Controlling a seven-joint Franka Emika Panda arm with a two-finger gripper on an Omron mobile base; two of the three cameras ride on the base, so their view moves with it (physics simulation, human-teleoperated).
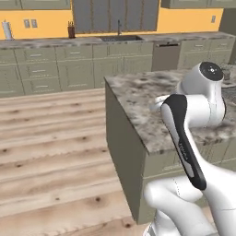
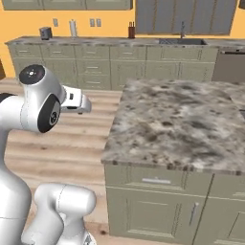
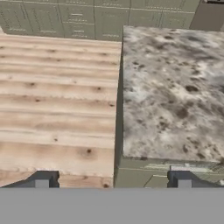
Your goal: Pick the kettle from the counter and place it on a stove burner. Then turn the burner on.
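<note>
The gripper (image 3: 113,183) is hanging with its 2 fingertips (image 3: 42,180) spread wide and nothing between them, looking down over the near left corner of the counter (image 2: 177,119) and the wooden floor (image 3: 57,100) beside it. What may be the kettle is partly showing at the far right of the counter, just behind the arm's head; the dark edge at the far right of the left base view may be the cooktop, though it is too small to tell. The step in hand looks like searching and approaching: the robot is probably needing to shift toward the right along the counter, keeping the jaws wide. The counter's corner is sitting directly under the hand, a likely obstruction if the hand drops. Wall cabinets (image 2: 119,64) and a sink (image 1: 120,38) are standing well apart behind.
</note>
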